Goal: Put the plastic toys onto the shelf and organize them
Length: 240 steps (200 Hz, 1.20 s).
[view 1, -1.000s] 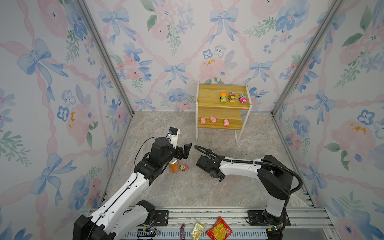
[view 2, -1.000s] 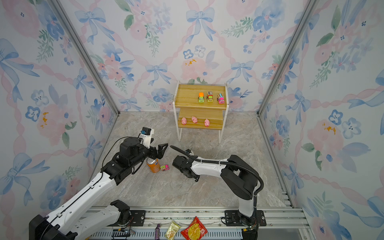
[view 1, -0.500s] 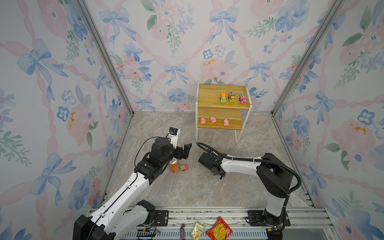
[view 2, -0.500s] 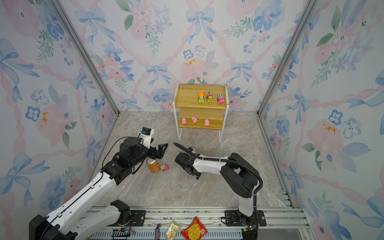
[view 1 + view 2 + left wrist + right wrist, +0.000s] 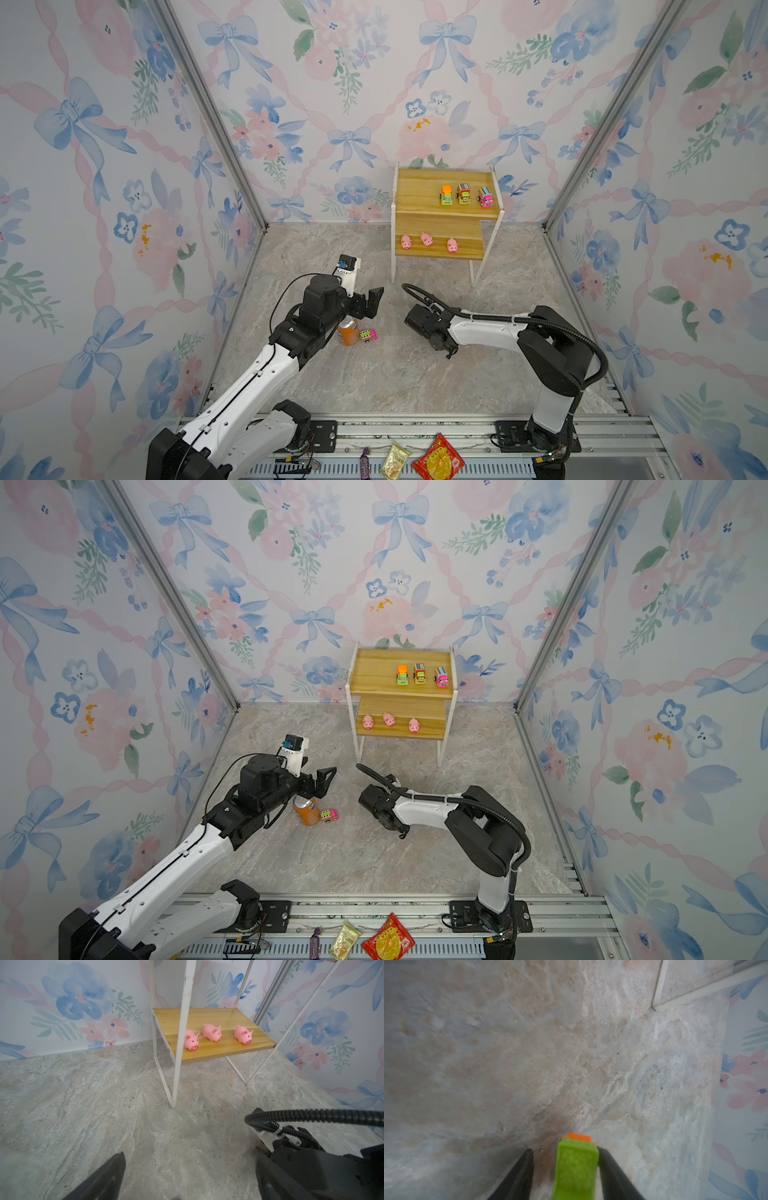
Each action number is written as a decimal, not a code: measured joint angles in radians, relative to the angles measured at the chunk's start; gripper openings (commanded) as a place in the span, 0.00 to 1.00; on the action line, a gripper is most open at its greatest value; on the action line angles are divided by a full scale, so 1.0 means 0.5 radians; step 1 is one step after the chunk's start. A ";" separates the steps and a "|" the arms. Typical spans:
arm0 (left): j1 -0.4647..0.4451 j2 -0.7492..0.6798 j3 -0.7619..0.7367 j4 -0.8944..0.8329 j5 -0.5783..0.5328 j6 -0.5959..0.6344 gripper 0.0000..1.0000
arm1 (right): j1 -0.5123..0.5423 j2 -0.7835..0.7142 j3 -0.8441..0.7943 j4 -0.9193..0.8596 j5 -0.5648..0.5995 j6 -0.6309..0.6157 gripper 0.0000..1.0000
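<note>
My right gripper (image 5: 564, 1149) points down at the floor with a green and orange toy truck (image 5: 576, 1167) between its fingers. One finger touches the truck and a gap remains at the other, so the jaws stand open. In both top views the right wrist (image 5: 428, 324) hides that truck. A pink and green truck (image 5: 368, 335) lies on the floor beside an orange can (image 5: 348, 332). My left gripper (image 5: 365, 305) hovers wide open well above them, holding nothing. The shelf (image 5: 419, 195) carries three trucks (image 5: 463, 193) on its upper board and three pink pigs (image 5: 427, 240) on its lower board.
Snack packets (image 5: 438, 461) lie on the front rail. The shelf's white legs (image 5: 176, 1076) stand on the marble floor close beyond both grippers. The right arm's black cable hose (image 5: 311, 1114) arcs near the left gripper. Floral walls enclose three sides.
The right wrist has shifted a little to the right and away from the can. The left arm has stayed still.
</note>
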<state>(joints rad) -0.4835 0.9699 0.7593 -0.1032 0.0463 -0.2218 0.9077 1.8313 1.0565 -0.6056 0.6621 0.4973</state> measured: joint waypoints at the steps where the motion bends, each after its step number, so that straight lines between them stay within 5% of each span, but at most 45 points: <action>1: 0.000 0.001 0.000 0.000 -0.001 0.000 0.98 | -0.001 -0.001 -0.001 0.000 -0.001 0.002 0.47; 108: 0.000 0.021 0.000 -0.001 0.008 -0.001 0.98 | -0.121 -0.179 -0.198 0.146 -0.175 0.047 0.30; 240: 0.000 0.022 0.000 0.000 0.008 0.000 0.98 | -0.138 -0.214 -0.175 0.603 -0.767 0.128 0.31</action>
<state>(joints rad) -0.4835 0.9810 0.7593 -0.1032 0.0502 -0.2218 0.8387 1.7245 0.9688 -0.3038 0.2787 0.5613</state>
